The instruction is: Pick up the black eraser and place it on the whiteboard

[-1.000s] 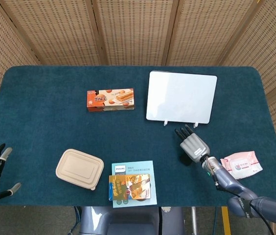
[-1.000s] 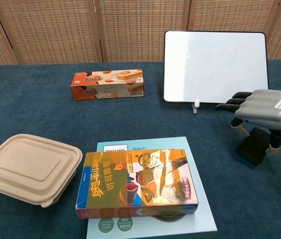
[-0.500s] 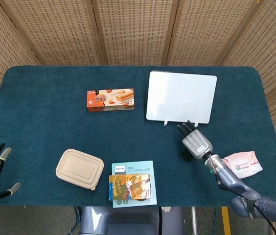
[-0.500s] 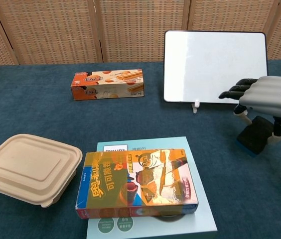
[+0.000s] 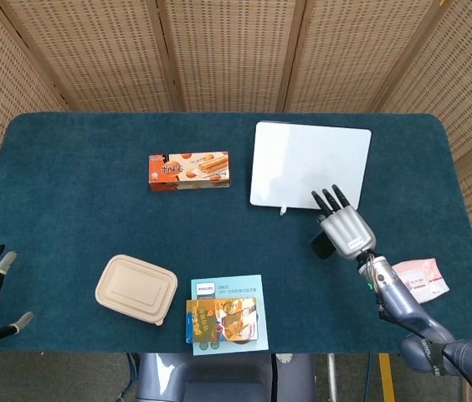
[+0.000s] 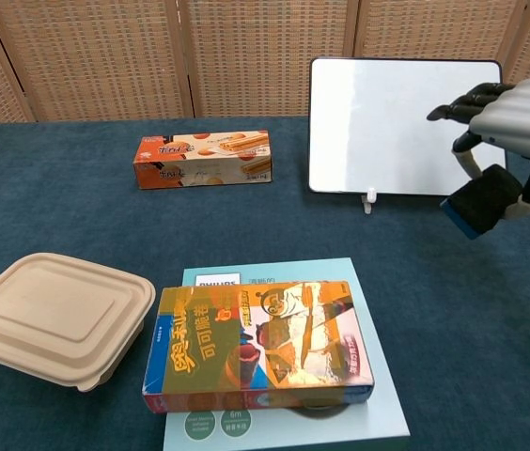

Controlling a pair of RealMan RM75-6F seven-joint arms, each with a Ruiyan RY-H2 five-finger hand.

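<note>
Beneath our right hand [image 6: 519,117] we hold the eraser [image 6: 479,202] off the table [image 5: 77,167]. The whiteboard [image 5: 310,165] is just ahead of that hand, the biscuit box [image 5: 189,170] far to its left, the pouch [image 5: 420,279] behind it to its right.

Surface [image 5: 77,159] under my arms: dark teal cloth. Whiteboard [image 5: 310,164] stands upright on it. Orange snack box [image 5: 189,170] sits well left of the whiteboard. Beige lidded container [image 5: 135,289] lies nearer me, left of the whiteboard; pale blue booklet [image 5: 223,289] just beside it. Pink packet [image 5: 416,280] lies right of the whiteboard, nearer me.
</note>
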